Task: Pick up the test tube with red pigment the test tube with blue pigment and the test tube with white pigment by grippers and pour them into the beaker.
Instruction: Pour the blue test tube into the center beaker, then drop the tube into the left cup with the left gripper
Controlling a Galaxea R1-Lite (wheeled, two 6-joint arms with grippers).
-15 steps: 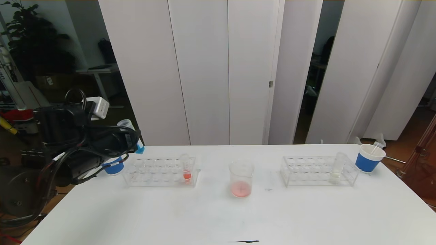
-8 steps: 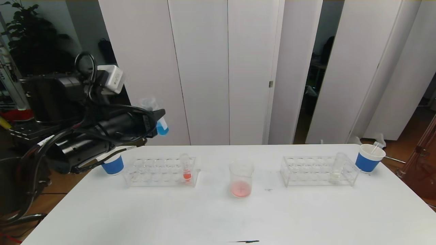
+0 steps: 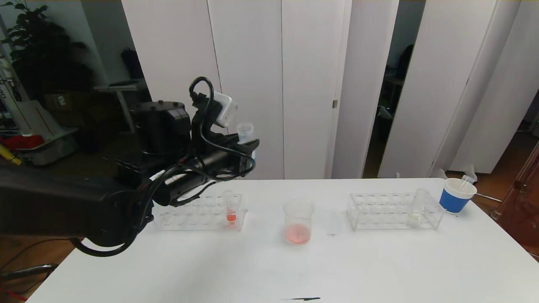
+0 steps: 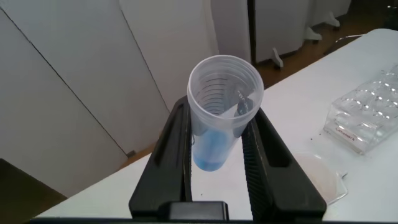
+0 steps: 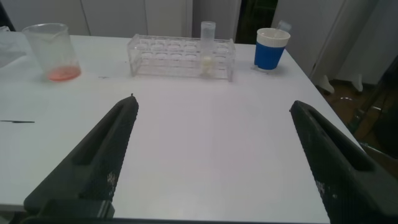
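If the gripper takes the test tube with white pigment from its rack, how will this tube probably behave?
The test tube with white pigment looks smooth and clear, so it may slip between pads. It is thin-walled, so probably fragile and light. Its round body would likely roll if laid on the table.

My views were evenly bright and mostly sharp; the table [image 3: 379,269] glared softly, while the upper left stayed dim.

White folding panels [image 3: 252,84] back the white table [image 3: 269,269]; a dark plant [image 3: 38,46] stands left.

Two clear racks [image 3: 395,211], blue cup [image 3: 456,195], maybe pen mark [image 3: 304,299].
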